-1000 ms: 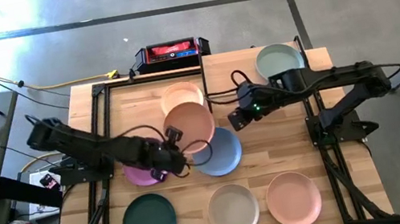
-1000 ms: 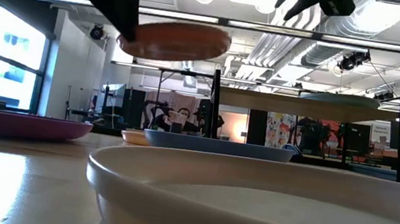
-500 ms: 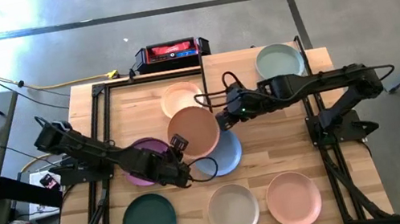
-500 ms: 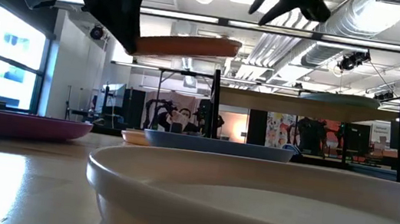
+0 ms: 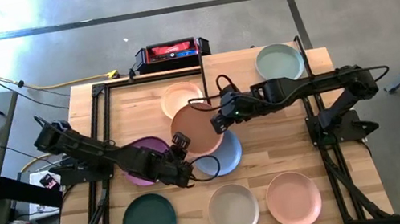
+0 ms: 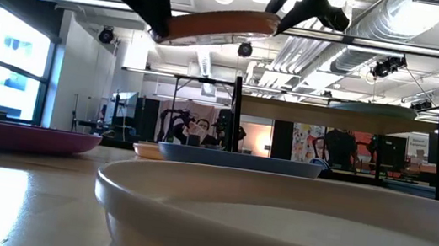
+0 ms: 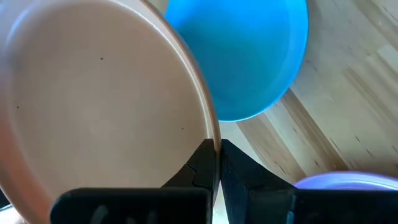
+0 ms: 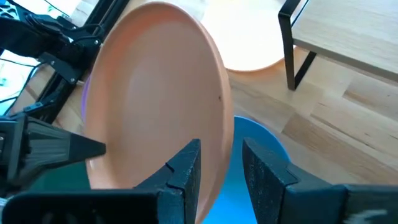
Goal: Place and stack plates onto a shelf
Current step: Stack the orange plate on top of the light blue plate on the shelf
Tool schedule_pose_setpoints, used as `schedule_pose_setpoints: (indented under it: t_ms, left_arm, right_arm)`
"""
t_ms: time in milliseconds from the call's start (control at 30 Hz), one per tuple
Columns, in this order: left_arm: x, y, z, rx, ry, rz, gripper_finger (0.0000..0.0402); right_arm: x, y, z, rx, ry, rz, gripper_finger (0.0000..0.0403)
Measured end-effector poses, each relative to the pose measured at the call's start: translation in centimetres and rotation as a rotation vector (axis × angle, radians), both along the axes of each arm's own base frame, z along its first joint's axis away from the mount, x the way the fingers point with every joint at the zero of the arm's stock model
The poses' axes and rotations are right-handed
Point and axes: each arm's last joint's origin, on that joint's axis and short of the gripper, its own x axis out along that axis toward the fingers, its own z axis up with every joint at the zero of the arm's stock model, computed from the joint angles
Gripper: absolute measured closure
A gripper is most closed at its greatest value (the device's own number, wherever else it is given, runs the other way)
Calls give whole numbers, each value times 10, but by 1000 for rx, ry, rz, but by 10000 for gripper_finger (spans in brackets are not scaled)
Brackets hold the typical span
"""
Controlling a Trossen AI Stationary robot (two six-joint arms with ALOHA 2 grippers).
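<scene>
My left gripper (image 5: 182, 162) is shut on a peach-brown plate (image 5: 195, 129) held above the table, over the blue plate (image 5: 222, 155). My right gripper (image 8: 221, 171) is open at the plate's opposite edge, one finger on each face of the rim (image 8: 225, 134); I cannot tell if they touch it. The sage green plate (image 5: 279, 60) lies flat on the shelf (image 5: 237, 63). A cream plate (image 5: 179, 96) and a purple plate (image 5: 145, 158) lie flat on the table. My left gripper pinches the peach-brown plate's rim (image 7: 214, 144) between its two fingers, on the edge toward the table's near-left. The fingers slant steeply down from that side. The plate (image 6: 215, 25) is lifted clear, nearly flat, its right end slightly higher.
Dark green (image 5: 149, 222), beige (image 5: 232, 208) and pink (image 5: 294, 198) plates lie in a row along the table's near edge. A black and red box (image 5: 171, 52) sits at the far edge. Bare shelf board lies left of the sage plate.
My right gripper has moved toward the table's left and reached the held plate's right rim, fingers open around it. My left gripper has raised the plate higher and shifted it slightly right; the plate now tips up a little at its right end.
</scene>
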Motion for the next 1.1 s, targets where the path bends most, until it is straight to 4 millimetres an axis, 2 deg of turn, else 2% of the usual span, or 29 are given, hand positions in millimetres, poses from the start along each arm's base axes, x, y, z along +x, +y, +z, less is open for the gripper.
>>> schedule_pose_setpoints:
  t_ms: [333, 667, 1100]
  left_arm:
    - [1, 1, 3, 29, -23, 16, 401]
    - [3, 0, 4, 22, -41, 18, 401]
    - [5, -1, 5, -35, -99, 74, 368]
  right_arm:
    - [0, 0, 0, 18, 0, -10, 310]
    - [0, 0, -1, -2, 9, 7, 396]
    - [-1, 0, -1, -8, 16, 12, 402]
